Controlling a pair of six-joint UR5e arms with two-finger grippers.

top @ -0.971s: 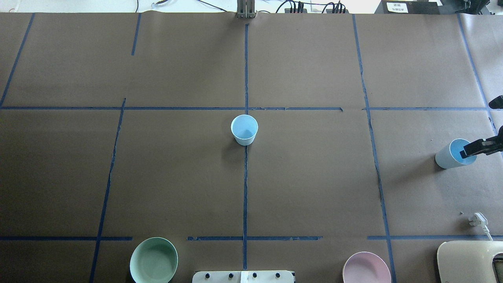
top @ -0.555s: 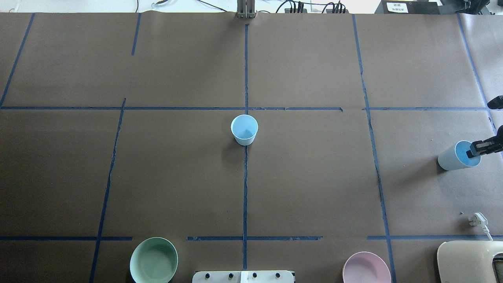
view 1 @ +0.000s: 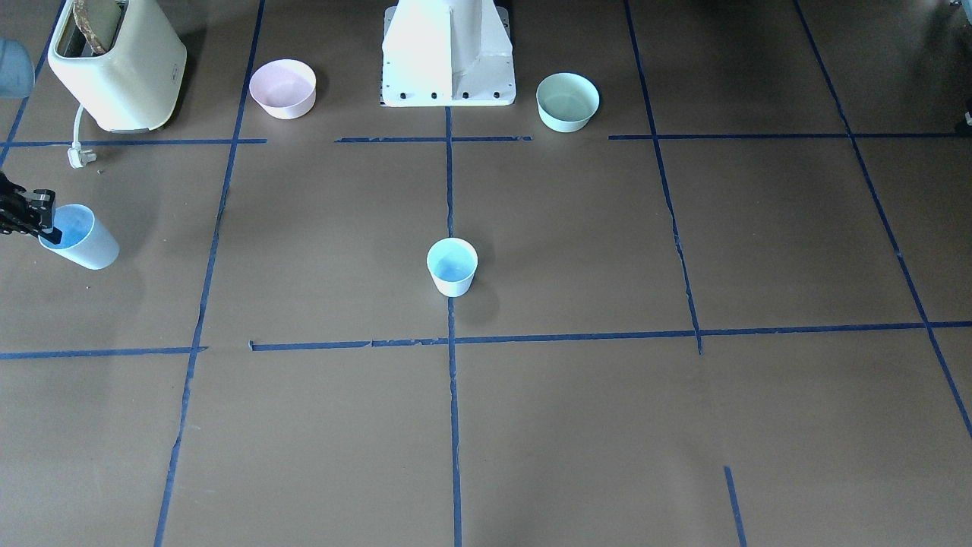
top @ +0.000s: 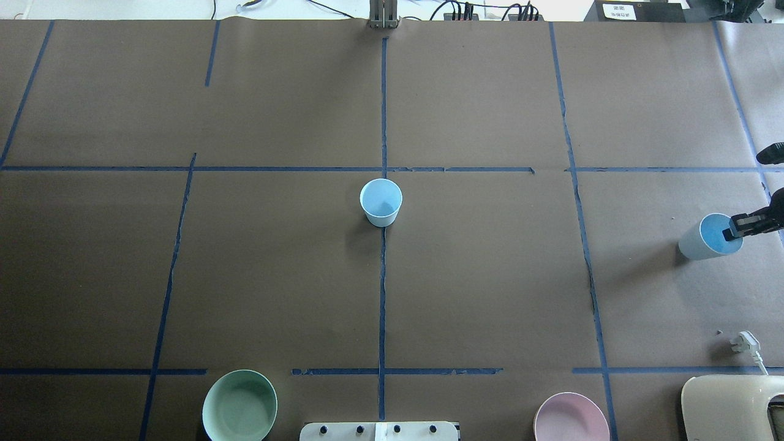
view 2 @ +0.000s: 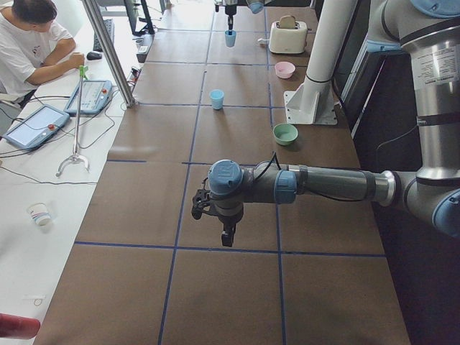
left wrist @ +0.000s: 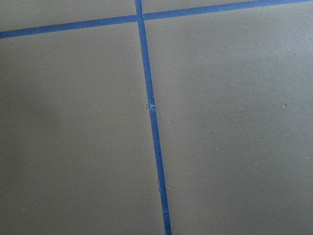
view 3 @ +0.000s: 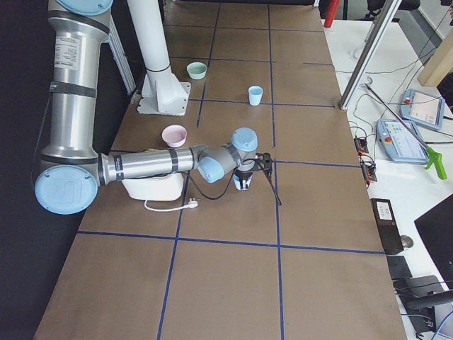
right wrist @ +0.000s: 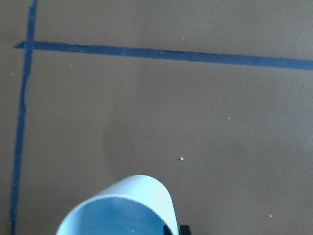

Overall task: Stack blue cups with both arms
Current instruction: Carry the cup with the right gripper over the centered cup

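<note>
On ext. left only: left claw (view 2: 227,240)

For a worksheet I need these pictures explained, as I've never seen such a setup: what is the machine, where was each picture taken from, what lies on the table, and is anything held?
It is a robot: a jointed left arm and right arm at a white pedestal, each ending in a two-finger pincer. Two pictures look down on the brown table, two look along it from its ends, two come from wrist cameras. On the table stand a pale blue plastic cup, a mint-green bowl, a pale pink bowl and a cream toaster. The right pincer grips the rim of a second, tilted pale blue cup. The left pincer hangs empty over bare table.
</note>
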